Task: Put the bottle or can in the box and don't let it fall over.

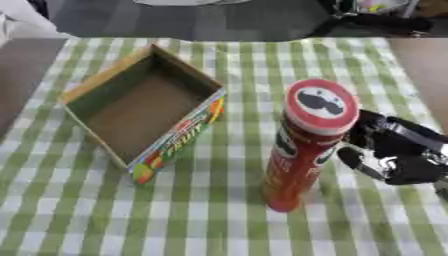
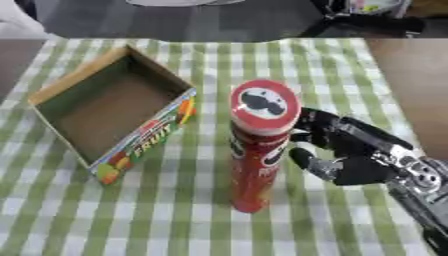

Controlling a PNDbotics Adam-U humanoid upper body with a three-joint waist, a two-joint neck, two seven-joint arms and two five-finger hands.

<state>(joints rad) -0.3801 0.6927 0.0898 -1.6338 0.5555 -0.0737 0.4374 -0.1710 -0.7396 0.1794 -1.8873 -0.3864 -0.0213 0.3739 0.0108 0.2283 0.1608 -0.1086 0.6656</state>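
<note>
A tall red can [image 2: 256, 150] with a red lid showing a moustached face stands upright on the green checked tablecloth, right of the middle. An open cardboard box [image 1: 140, 107] with a colourful fruit print on its front wall lies to the can's left, a short gap away, and holds nothing. My right hand [image 2: 354, 152] comes in from the right and sits against the can's right side at upper-body height. Its fingers [image 2: 319, 122] and thumb [image 2: 306, 160] are spread toward the can and do not wrap it. Whether they touch it I cannot tell. My left hand shows in no view.
The tablecloth [image 1: 201, 220] covers the table up to its far edge [image 1: 227, 39]. Beyond that edge lie a dark floor and some dark gear [image 1: 376, 20] at the upper right. Bare brown table shows at the right side [image 2: 411, 75].
</note>
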